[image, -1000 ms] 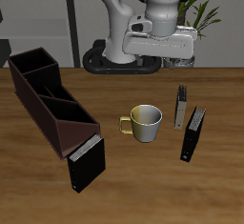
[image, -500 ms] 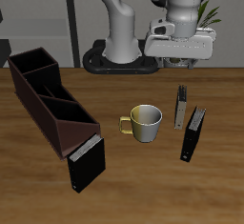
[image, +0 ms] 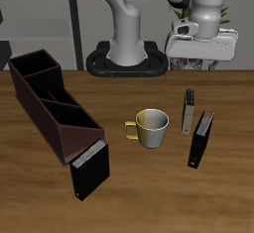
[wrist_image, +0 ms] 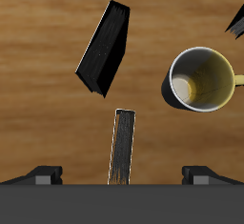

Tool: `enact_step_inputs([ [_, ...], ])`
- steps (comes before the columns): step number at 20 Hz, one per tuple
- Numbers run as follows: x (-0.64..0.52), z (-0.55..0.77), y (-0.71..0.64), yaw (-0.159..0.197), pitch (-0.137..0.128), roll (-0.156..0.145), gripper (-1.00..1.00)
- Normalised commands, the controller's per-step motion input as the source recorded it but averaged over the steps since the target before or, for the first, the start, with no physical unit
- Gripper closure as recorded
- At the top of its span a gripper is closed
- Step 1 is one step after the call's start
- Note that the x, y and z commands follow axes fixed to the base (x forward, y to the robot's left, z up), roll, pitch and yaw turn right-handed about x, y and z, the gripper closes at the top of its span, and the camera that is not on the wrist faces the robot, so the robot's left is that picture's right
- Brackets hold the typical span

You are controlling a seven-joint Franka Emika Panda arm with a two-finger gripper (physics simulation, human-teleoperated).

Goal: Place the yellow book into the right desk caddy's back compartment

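On the table stand one yellow book [image: 188, 110], two black books [image: 201, 141], one mug [image: 151, 127], one right desk caddy [image: 55, 106]; the gripper [image: 200, 66] hangs spread, empty

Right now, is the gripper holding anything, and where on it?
Nothing. The gripper is open above the yellow book, which stands on the table untouched, between the spread fingers in the wrist view.

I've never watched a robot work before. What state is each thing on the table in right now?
Yellow book: standing on edge, untouched.
Black book beside it: standing on edge.
Second black book: standing by the caddy's near end.
Mug: upright, empty.
Caddy: all cells empty.
Gripper: above the yellow book, holding nothing.
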Motion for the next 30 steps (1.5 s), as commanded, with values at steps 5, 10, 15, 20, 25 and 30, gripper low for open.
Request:
enact_step_inputs([
  [5, -0.08, -0.08, 0.15, -0.029, -0.013, 0.023, -1.00],
  [10, -0.05, -0.17, 0.04, 0.015, 0.004, 0.020, -1.00],
  [15, -0.04, -0.08, -0.06, 0.005, -0.015, -0.005, -1.00],
  [20, 0.06, -0.17, -0.08, 0.015, 0.023, -0.007, -1.00],
  [25, 0.08, -0.18, -0.07, 0.011, 0.025, 0.005, -1.00],
  [30, 0.06, -0.21, -0.09, 0.008, 0.041, -0.005, -1.00],
])
